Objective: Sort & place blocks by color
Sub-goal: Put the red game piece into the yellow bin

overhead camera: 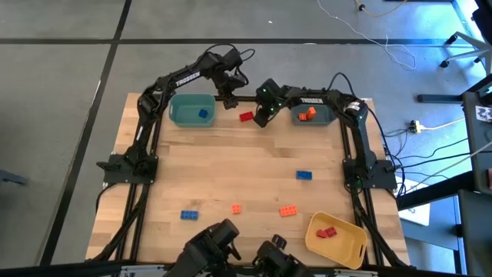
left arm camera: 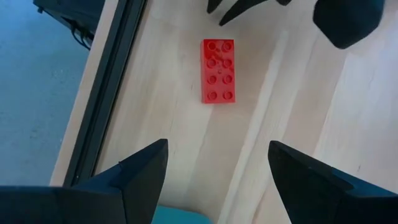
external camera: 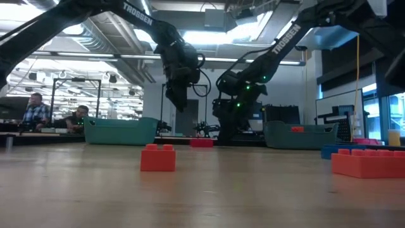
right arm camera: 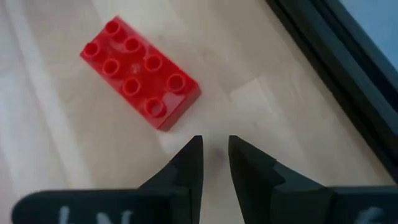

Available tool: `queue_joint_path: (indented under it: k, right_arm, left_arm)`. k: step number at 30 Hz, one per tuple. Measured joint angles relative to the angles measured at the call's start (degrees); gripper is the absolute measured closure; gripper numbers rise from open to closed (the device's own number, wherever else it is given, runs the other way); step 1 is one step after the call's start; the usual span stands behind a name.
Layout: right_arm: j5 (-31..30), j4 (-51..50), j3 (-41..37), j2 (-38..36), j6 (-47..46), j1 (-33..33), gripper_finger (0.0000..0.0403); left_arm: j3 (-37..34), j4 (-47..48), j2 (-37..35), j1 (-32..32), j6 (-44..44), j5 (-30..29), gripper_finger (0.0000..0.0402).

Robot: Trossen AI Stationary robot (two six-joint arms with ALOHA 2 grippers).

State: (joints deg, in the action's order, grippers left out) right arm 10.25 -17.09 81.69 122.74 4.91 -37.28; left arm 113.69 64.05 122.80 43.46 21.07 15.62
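Note:
An oblong red brick (overhead camera: pixel 246 116) lies studs up on the table near the far edge, between the teal bin (overhead camera: pixel 178 115) and the grey-blue bin (overhead camera: pixel 327 118). My right gripper (right arm camera: pixel 215 149) stands low just beside the brick's (right arm camera: pixel 140 71) short end. It points down at a slant, with a narrow gap between its fingers and nothing in the gap. My left gripper (left arm camera: pixel 217 155) hangs wide open higher up, on the brick's (left arm camera: pixel 218 70) far-left side, and holds nothing. Loose blue bricks (overhead camera: pixel 304 175) (overhead camera: pixel 189 215) and orange bricks (overhead camera: pixel 236 208) (overhead camera: pixel 288 211) lie nearer the front.
The teal bin holds a blue brick (overhead camera: pixel 204 114), and the grey-blue bin holds orange bricks (overhead camera: pixel 307 114). A yellow bin (overhead camera: pixel 346 248) at the near right holds red bricks (overhead camera: pixel 327 231). The table's far edge rail (right arm camera: pixel 336 68) runs close behind both grippers. The middle of the table is bare wood.

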Motion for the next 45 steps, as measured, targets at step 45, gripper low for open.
queue_joint_path:
  k: [45]
  right_arm:
    - [2.02, 7.06, 0.07, -0.94, 19.96, -2.44, 0.0324]
  left_arm:
    - [0.00, -0.02, 0.02, 0.20, 0.51, -0.15, 0.0131]
